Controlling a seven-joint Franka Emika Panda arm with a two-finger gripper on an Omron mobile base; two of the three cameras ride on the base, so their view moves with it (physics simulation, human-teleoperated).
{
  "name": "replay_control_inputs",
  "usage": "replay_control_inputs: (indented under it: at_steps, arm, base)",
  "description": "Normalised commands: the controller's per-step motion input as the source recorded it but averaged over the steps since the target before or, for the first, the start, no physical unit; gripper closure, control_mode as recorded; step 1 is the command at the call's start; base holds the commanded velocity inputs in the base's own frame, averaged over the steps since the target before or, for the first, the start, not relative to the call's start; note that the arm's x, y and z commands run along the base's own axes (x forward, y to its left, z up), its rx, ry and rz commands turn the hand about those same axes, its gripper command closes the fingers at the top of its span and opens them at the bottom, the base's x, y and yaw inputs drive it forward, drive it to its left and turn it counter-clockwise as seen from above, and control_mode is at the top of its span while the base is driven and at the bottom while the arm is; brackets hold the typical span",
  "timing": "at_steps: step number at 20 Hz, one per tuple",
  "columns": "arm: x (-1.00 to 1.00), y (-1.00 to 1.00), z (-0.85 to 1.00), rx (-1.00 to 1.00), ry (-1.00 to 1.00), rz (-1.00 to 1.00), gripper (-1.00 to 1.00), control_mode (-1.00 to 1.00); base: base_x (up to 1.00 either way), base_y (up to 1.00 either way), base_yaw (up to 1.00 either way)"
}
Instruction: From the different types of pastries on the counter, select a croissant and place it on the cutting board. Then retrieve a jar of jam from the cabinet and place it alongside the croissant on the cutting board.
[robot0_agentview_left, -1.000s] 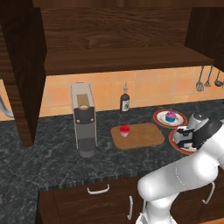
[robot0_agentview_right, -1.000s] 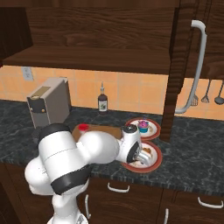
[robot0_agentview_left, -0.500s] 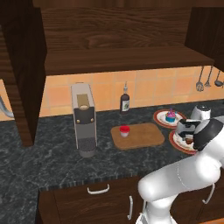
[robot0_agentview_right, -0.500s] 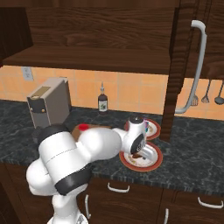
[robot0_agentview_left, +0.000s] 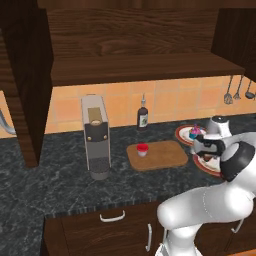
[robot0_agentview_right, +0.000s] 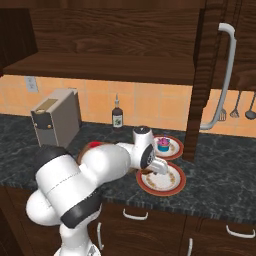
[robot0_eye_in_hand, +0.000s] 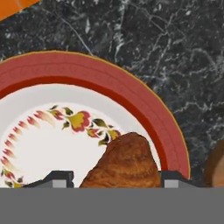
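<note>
My end effector (robot0_eye_in_hand: 114, 177) is closed, one fingertip on each side of the croissant (robot0_eye_in_hand: 124, 162), above the near plate (robot0_eye_in_hand: 52, 78). If my pinch is crooked, it may slip. The jam jar (robot0_agentview_left: 142, 149) waits on the cutting board (robot0_agentview_left: 165, 155), farther left.

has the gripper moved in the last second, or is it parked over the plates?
Yes. In the left base view the hand has crept toward the back wall, nearer the cupcake plate. The gripper now holds the croissant above the near plate.
</note>
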Motion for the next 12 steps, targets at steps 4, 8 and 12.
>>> replay_control_inputs:
  at_steps: [4,8,12]
  arm:
    - [0.53,0.63,0.14,0.0,0.04,0.15,1.0,-1.0]
    - [0.47,0.74,0.11,0.0,0.01,0.14,1.0,-1.0]
    - [0.13,0.58,0.0,0.0,0.0,0.15,1.0,-1.0]
  base:
    - [0.0,0.0,0.0]
    - [0.0,0.0,0.0]
    - [0.0,0.0,0.0]
